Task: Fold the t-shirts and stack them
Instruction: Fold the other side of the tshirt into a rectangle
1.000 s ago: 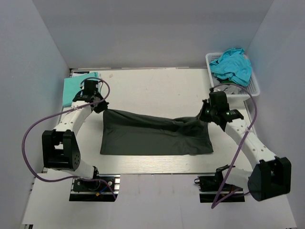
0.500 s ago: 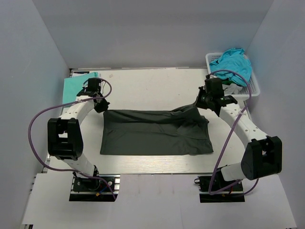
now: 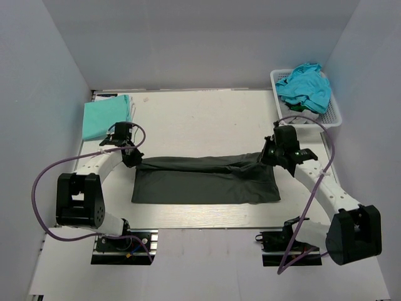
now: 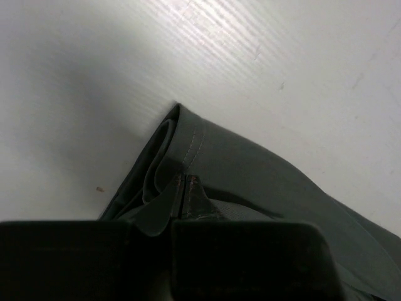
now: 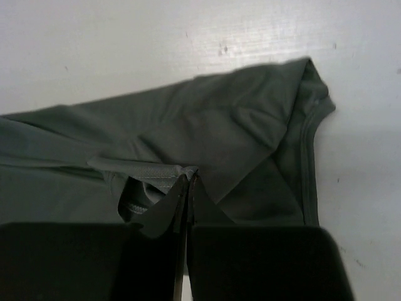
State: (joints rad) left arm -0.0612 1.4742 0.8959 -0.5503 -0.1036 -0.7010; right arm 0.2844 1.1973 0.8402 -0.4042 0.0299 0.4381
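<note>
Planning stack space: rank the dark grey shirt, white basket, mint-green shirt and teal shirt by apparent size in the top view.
Largest: dark grey shirt, spread out.
Next: white basket.
Last: mint-green shirt and teal shirt, too alike to rank; the teal one is bunched.

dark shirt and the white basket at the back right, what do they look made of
The dark shirt looks like soft, matte knit cloth, perhaps cotton or a blend: it drapes in loose folds and shows a stitched hem. The basket looks like rigid white plastic, judging by its moulded lattice wall.
</note>
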